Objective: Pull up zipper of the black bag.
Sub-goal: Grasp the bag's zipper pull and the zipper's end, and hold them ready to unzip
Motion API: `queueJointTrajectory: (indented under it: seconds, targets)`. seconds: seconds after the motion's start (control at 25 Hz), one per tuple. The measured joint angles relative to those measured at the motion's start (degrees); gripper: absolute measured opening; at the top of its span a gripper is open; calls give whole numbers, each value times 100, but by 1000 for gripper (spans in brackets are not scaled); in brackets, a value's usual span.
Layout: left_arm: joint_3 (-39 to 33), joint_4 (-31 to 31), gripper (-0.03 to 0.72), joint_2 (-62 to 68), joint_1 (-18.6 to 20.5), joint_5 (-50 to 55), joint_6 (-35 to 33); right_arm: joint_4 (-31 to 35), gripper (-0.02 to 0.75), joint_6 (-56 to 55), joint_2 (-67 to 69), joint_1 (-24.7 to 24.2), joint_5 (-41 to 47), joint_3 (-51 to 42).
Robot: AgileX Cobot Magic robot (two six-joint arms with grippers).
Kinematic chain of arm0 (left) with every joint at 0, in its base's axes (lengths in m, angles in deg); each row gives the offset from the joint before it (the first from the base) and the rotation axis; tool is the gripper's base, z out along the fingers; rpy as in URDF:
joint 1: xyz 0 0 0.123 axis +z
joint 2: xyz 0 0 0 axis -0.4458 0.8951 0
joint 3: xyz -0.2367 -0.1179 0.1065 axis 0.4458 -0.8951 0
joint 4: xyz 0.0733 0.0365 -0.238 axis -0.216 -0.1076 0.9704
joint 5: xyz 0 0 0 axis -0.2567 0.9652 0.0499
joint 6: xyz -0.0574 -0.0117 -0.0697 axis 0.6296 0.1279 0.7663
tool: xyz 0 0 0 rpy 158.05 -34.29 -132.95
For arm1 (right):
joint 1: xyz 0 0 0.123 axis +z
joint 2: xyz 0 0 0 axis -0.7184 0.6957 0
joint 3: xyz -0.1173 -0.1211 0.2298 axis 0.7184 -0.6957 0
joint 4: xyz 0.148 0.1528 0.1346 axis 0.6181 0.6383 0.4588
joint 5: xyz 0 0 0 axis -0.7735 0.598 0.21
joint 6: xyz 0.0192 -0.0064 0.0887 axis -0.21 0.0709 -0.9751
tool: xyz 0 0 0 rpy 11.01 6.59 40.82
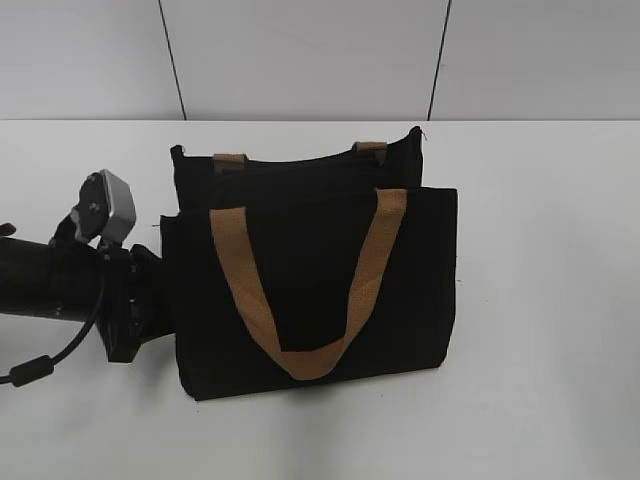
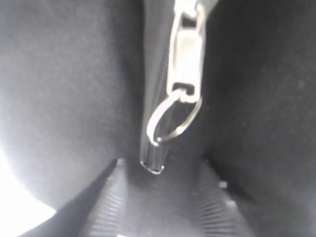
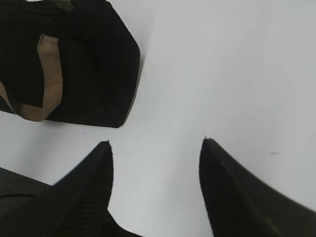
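Black bag lies on white tabletop, tan handle across front panel.

Left claw pressed against bag's left end, likely to reach zipper start. Fingers spread against bag fabric, gripping nothing. Silver pull tab with wire ring hangs just above, untouched.

Right claw parked right of bag, spread wide, empty, over bare tabletop.

white table, pale grey panelled wall

black bag black; handles tan; zipper silver
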Motion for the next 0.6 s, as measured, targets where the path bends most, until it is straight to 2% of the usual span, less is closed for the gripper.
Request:
queueJointTrajectory:
  seconds: [0.08,0.32,0.6]
  targets:
    - [0,0,332,20,0,0,-7,0,433,0,0,0,0,0]
    - [0,0,70,20,0,125,-14,0,433,0,0,0,0,0]
    - [0,-16,68,-230,0,85,-18,5,433,0,0,0,-92,0]
